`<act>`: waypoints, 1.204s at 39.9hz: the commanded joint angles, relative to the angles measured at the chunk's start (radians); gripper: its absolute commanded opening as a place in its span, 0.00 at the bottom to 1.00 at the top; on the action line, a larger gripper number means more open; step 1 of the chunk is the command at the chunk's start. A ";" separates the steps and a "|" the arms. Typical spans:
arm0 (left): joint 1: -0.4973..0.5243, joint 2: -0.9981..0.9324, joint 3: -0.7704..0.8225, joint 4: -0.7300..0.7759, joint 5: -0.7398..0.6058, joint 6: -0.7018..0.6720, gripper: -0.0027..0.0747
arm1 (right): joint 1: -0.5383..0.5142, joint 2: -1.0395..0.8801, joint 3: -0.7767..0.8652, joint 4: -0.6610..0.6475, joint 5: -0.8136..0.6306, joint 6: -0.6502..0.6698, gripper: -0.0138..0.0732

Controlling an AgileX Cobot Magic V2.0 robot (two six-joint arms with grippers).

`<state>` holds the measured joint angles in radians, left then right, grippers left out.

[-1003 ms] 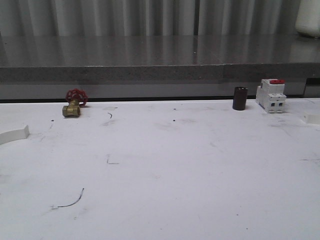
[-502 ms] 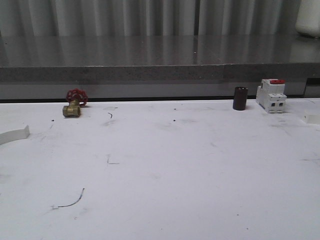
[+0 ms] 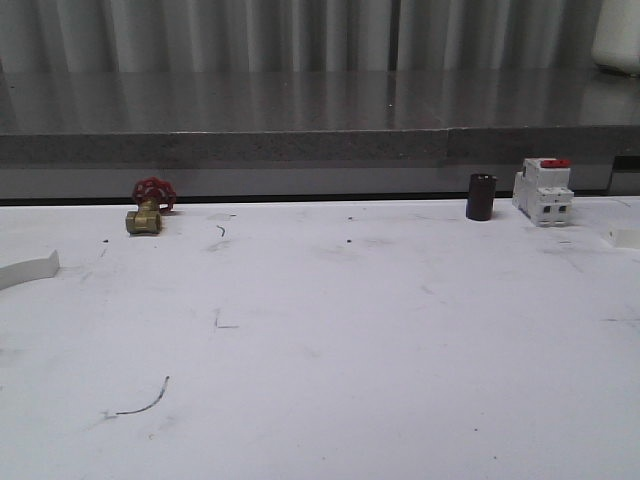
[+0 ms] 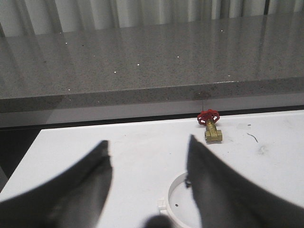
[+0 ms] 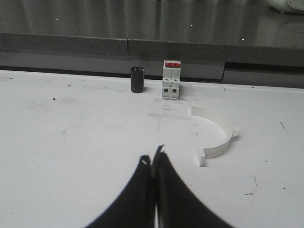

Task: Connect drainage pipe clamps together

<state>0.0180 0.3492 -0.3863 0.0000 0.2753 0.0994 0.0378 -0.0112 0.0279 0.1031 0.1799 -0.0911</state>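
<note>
One white drainage pipe clamp half [image 3: 28, 268] lies at the table's left edge. In the left wrist view the same half-ring [image 4: 171, 192] sits under my left gripper [image 4: 147, 149], partly hidden by one finger. That gripper is open with nothing between its fingers. The other clamp half [image 3: 625, 237] lies at the right edge. It shows as a semicircle [image 5: 214, 150] ahead and to the side of my right gripper [image 5: 153, 156]. The right gripper is shut and empty, and it stands apart from the clamp.
A brass valve with a red handwheel [image 3: 147, 210] stands at the back left. A black cylinder [image 3: 480, 196] and a white breaker with a red switch [image 3: 543, 190] stand at the back right. A grey stone ledge [image 3: 320, 145] runs behind the table.
</note>
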 commanded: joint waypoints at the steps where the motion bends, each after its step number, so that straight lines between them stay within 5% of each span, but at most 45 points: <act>1: 0.002 0.013 -0.035 -0.007 -0.084 -0.001 0.90 | 0.002 -0.016 -0.004 -0.003 -0.077 -0.006 0.02; 14: 0.002 0.133 -0.068 -0.052 0.034 -0.003 0.93 | 0.002 -0.016 -0.004 -0.003 -0.077 -0.006 0.02; 34: 0.002 0.864 -0.492 -0.062 0.425 -0.022 0.93 | 0.002 -0.016 -0.004 -0.003 -0.077 -0.006 0.02; 48: 0.002 1.236 -0.677 -0.086 0.465 -0.067 0.93 | 0.002 -0.016 -0.004 -0.003 -0.077 -0.006 0.02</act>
<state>0.0180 1.5546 -1.0039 -0.0734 0.7547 0.0573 0.0378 -0.0112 0.0279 0.1031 0.1799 -0.0911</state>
